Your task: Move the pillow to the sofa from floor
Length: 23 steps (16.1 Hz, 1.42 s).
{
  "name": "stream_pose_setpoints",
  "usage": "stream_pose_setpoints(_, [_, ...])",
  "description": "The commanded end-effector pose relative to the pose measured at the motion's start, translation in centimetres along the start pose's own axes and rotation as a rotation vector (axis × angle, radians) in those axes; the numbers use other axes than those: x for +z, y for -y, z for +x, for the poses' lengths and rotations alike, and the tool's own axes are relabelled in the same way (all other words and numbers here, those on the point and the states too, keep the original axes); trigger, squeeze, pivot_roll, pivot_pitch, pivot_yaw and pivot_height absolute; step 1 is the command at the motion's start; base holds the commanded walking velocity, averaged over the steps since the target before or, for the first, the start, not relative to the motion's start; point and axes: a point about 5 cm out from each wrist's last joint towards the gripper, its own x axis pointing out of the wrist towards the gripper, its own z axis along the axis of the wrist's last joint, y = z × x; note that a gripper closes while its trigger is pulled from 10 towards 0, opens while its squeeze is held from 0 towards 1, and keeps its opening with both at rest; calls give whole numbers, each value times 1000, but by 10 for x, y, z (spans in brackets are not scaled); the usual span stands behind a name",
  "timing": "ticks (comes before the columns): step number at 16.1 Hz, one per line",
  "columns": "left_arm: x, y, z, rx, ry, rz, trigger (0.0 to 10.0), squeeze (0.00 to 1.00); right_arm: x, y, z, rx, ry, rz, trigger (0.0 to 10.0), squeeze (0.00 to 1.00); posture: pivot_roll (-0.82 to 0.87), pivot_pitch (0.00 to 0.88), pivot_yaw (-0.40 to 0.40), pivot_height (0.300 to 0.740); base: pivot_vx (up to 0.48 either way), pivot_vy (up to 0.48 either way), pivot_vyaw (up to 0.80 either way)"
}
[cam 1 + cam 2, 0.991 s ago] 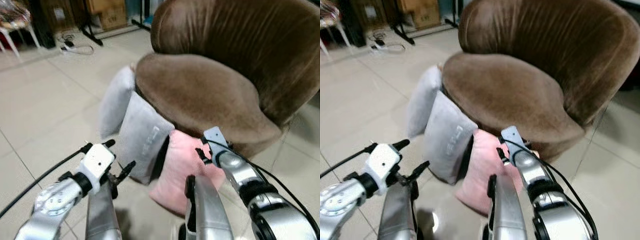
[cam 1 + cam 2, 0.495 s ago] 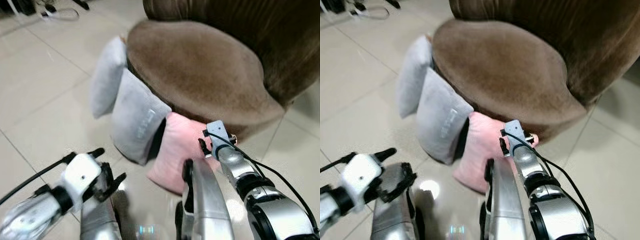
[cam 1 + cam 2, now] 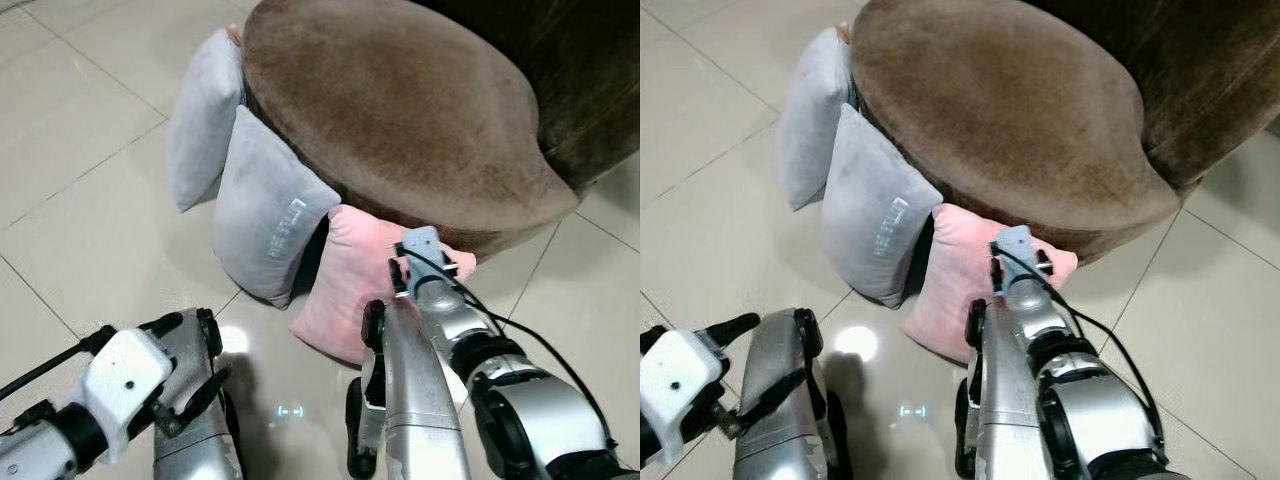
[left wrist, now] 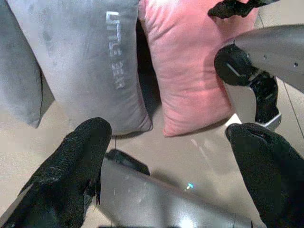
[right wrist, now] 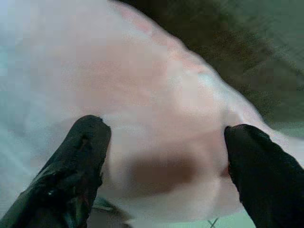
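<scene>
- On the tiled floor (image 3: pixel 70 200) the pink pillow (image 3: pixel 345 285) leaned against the base of the brown sofa (image 3: pixel 400 110), just beside a grey pillow (image 3: pixel 265 225) and a second grey one (image 3: pixel 200 120) behind it
- Over the last second the head camera had tipped down and drawn nearer — the pillows filled more of the view, so the robot had bent toward them
- The right gripper (image 5: pixel 164 156) had closed in on the pink pillow's upper edge, fingers (image 5: pixel 80 156) spread wide on either side of it, nothing pinched yet
- The left gripper (image 4: pixel 166 156) hung low over the floor, also spread, empty
- Judged from this, the grasp came next — lifting remained undone
</scene>
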Motion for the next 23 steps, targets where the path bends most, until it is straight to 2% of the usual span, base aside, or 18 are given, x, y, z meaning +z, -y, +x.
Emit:
stream_pose_setpoints(1, [2, 3, -5, -19, -4, -5, 10000, 0, -13, -2, -2, -1, -62, -10, 0, 0, 108, 333, -113, 485, 0, 0, 0])
stream_pose_setpoints(6, [2, 5, -10, -28, -24, -6, 10000, 0, -6, -13, -2, -2, -63, -23, 0, 0, 105, 341, -110, 485, 0, 0, 0])
stream_pose_setpoints(23, [3, 8, -15, -34, -32, -12, 10000, 0, -6, -14, -3, -12, -60, -31, 0, 0, 113, 319, -117, 485, 0, 0, 0])
